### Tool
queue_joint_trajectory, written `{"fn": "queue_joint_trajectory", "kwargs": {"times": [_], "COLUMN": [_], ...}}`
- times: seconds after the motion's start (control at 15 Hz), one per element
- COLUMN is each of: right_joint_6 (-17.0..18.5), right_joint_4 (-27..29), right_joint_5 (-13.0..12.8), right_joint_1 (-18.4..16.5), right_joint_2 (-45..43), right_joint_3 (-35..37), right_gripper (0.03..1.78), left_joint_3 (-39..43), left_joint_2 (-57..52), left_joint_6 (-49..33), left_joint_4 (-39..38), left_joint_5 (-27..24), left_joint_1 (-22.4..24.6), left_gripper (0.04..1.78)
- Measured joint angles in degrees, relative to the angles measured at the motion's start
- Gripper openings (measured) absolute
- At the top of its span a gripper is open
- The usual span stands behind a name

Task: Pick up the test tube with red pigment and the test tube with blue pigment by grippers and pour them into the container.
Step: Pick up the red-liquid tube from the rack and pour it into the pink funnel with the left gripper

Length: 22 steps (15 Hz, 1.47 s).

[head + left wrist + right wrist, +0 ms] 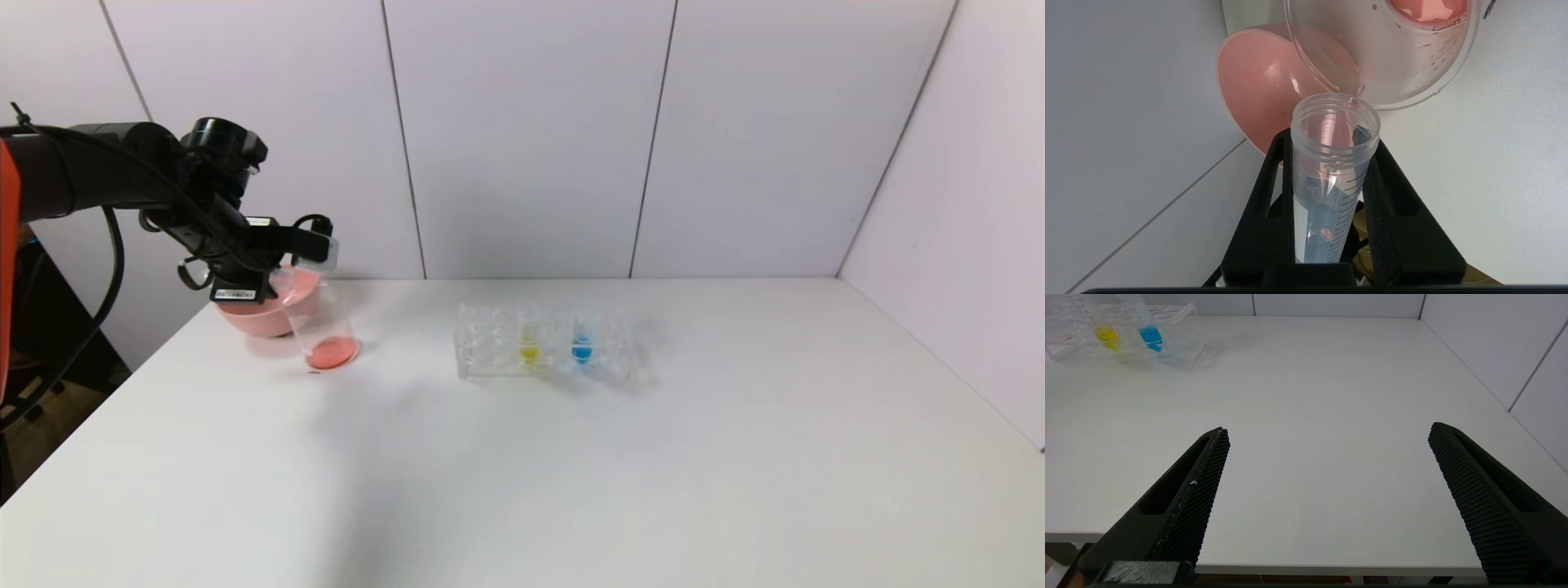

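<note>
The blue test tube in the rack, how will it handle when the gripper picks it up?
The test tube with blue pigment looks smooth and clear, so probably slippery. Slim and little-filled, likely light. It stands open-topped in the rack, so tilting could spill.

The container (322, 322) stood on the table (571, 457) at its far left, just in front of the bowl (255, 317). The left gripper (1333, 163) held a tube (1331, 171) tipped at the container's rim. To the right sat the rack (545, 343), holding the test tube with blue pigment (581, 343) right of another tube (529, 343).
</note>
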Motion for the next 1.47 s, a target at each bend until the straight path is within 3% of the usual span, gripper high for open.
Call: {"fn": "queue_joint_trajectory", "kwargs": {"times": [0.27, 0.8, 1.47], "right_joint_6": [0.0, 0.0, 0.0], "right_joint_4": [0.0, 0.0, 0.0], "right_joint_5": [0.0, 0.0, 0.0], "right_joint_1": [0.0, 0.0, 0.0], "right_joint_2": [0.0, 0.0, 0.0], "right_joint_3": [0.0, 0.0, 0.0], "right_gripper": [1.77, 1.77, 1.77], "left_joint_3": [0.0, 0.0, 0.1], "left_joint_2": [0.0, -0.2, -0.1], "left_joint_6": [0.0, 1.0, 0.2], "left_joint_4": [0.1, 0.7, -0.4], "left_joint_5": [0.5, 6.7, 6.2], "left_joint_1": [0.0, -0.6, -1.5], "left_gripper": [0.5, 0.5, 0.5]}}
